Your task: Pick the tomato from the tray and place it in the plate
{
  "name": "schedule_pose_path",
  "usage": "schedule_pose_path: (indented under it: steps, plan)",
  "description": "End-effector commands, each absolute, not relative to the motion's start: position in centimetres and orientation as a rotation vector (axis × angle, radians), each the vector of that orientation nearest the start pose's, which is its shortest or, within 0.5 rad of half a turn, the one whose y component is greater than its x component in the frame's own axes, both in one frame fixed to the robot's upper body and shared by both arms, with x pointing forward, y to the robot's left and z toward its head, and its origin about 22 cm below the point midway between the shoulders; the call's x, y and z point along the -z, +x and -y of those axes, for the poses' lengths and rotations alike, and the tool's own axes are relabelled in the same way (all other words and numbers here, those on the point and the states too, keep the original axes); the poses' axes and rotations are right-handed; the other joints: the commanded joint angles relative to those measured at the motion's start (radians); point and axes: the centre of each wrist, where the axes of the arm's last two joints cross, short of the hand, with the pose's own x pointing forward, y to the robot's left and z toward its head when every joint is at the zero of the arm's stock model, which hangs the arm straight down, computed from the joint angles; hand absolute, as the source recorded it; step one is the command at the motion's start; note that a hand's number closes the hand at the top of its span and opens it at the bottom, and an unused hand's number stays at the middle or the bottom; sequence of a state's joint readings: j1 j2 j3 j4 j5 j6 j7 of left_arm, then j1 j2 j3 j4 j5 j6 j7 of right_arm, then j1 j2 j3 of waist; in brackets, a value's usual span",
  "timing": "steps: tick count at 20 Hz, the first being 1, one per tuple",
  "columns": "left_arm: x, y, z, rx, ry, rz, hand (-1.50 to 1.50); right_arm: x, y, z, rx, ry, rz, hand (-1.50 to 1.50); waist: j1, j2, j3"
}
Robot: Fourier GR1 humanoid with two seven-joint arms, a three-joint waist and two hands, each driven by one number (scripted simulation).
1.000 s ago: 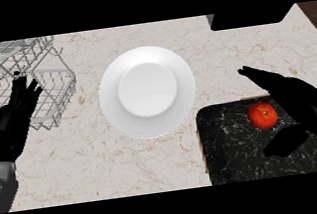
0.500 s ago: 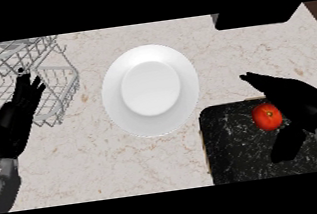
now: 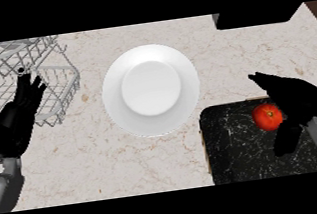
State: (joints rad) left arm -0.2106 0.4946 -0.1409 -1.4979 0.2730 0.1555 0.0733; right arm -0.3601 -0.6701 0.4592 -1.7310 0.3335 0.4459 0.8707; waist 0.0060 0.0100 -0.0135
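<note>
One tomato [image 3: 267,117] lies on the dark tray [image 3: 234,149], near right, beside the right hand [image 3: 302,102], fingers spread; the left hand [image 3: 16,120] rests open at left.

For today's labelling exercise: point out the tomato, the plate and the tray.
tomato [image 3: 267,117], head view, middle of its red skin.
plate [image 3: 113,95], head view, its left rim.
tray [image 3: 233,144], head view, bare dark surface.

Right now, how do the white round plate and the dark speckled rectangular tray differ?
The white round plate is pale and holds nothing; the dark speckled rectangular tray holds the red tomato. The plate sits mid-counter; the tray lies to its lower right, reaching the view's lower edge. Both lie flat on the beige marbled counter.
</note>
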Motion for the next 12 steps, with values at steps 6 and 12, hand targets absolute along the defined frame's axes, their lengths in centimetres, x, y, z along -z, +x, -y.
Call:
schedule_pose_path:
  steps: [6,12]
  plan:
    - [-10.7,29.5,-27.1,0.245,0.125,1.753,0.00,-7.6,28.2,22.6,-1.262,-0.767,0.690,-1.50,0.004,-0.009,0.014]
    - [-10.1,29.9,-28.2,0.226,0.149,1.735,0.00,-5.4,27.3,24.4,-1.276,-0.723,0.672,-1.50,-0.009,-0.010,0.014]
